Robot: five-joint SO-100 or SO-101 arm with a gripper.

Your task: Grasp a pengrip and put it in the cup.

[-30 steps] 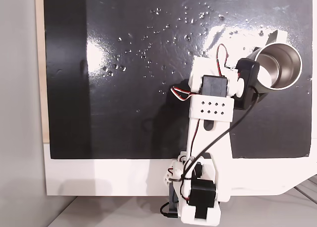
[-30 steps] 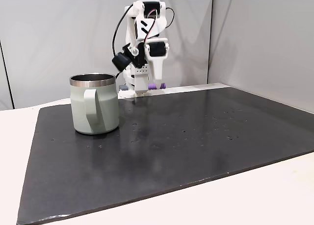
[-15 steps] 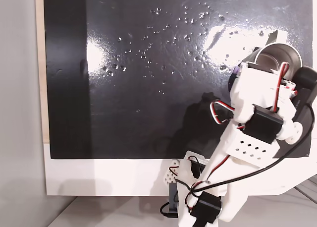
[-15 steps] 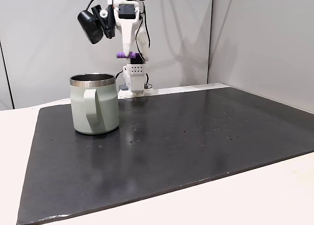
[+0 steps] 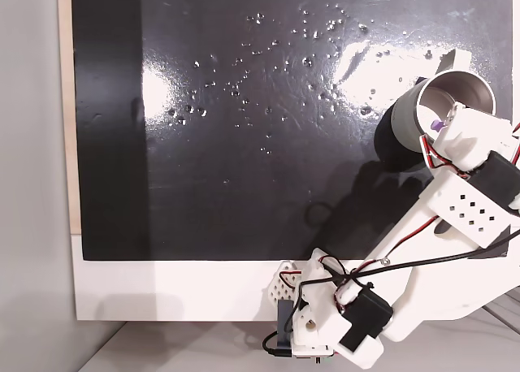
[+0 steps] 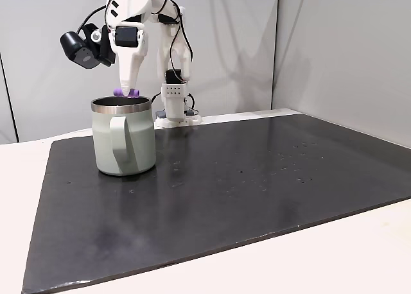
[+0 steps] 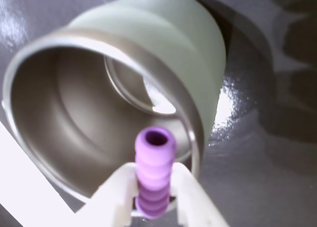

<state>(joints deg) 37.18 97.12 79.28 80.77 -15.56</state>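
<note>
Wrist view is showing the gripper [image 7: 154, 199] with its two white jaws clamped on the pengrip [image 7: 155, 172], a light-purple ribbed tube whose hollow end is pointing toward the camera's upper field. Right behind the pengrip, the cup [image 7: 124, 83] is lying open to the camera, its shiny silver inside and thin rim facing up and its grey-green outer wall showing beyond. The pengrip is hanging over the near part of the cup's rim, partly over the opening.

From the side, in a fixed view, the gripper [image 6: 126, 92] is pointing straight down just above the cup [image 6: 123, 138], and the pengrip [image 6: 126, 92] is sitting crosswise between the fingertips, just above the rim and not touching it. The cup is standing upright on the black mat [image 6: 257, 178], its handle facing the camera.

From above, in a fixed view, the pengrip [image 5: 437, 126] is showing as a small purple spot inside the circle of the cup [image 5: 451, 96].
</note>
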